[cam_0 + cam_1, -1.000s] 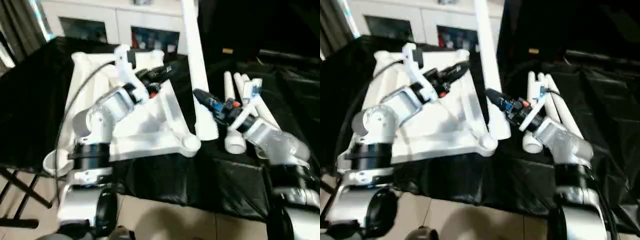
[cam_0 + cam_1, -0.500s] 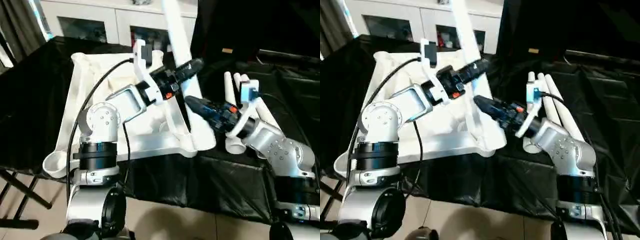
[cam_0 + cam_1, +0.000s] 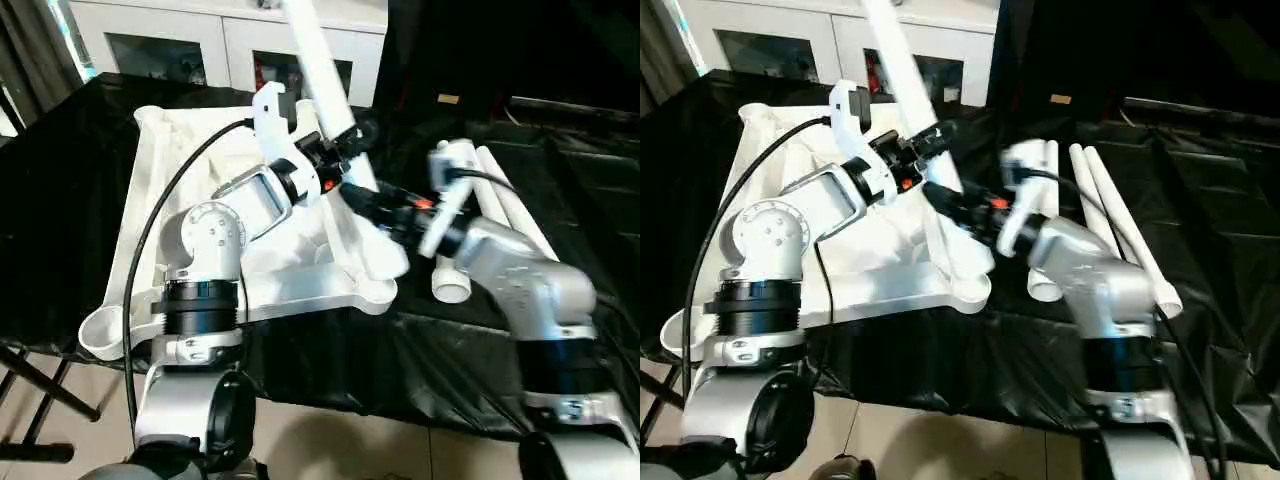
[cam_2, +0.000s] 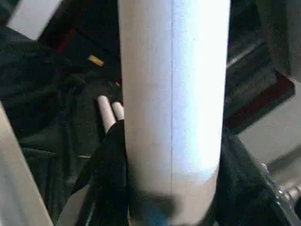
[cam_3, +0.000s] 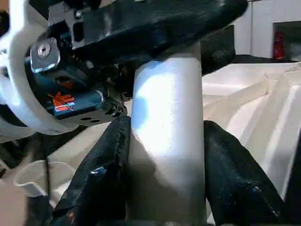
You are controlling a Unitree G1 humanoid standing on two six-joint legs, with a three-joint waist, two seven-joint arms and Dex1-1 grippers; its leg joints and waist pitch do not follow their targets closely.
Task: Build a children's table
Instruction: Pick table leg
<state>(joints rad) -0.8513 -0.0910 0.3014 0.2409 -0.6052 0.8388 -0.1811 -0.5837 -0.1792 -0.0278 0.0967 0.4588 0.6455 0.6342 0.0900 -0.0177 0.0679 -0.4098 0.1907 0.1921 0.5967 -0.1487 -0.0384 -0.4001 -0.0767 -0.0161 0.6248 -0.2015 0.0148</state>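
The white tabletop (image 3: 185, 125) lies underside up on the black cloth. One white table leg (image 3: 318, 60) slants up from beside the near-right corner socket (image 3: 375, 290), its top leaning left. Whether its foot sits in the socket I cannot tell. My left gripper (image 3: 345, 140) is shut on this leg; in the left wrist view its black fingers (image 4: 110, 174) press both sides of the tube (image 4: 171, 94). My right gripper (image 3: 368, 195) holds the same leg just below, its fingers (image 5: 235, 183) hugging the tube (image 5: 167, 141).
Spare white legs (image 3: 1125, 230) lie side by side on the black cloth behind my right arm. A white cabinet with glass doors (image 3: 200, 30) stands behind the table. The table's front edge and the tiled floor (image 3: 330, 445) are close below.
My left gripper was already beside the leg and has closed around it. The right arm has shifted left with the leg, whose top now leans further left.
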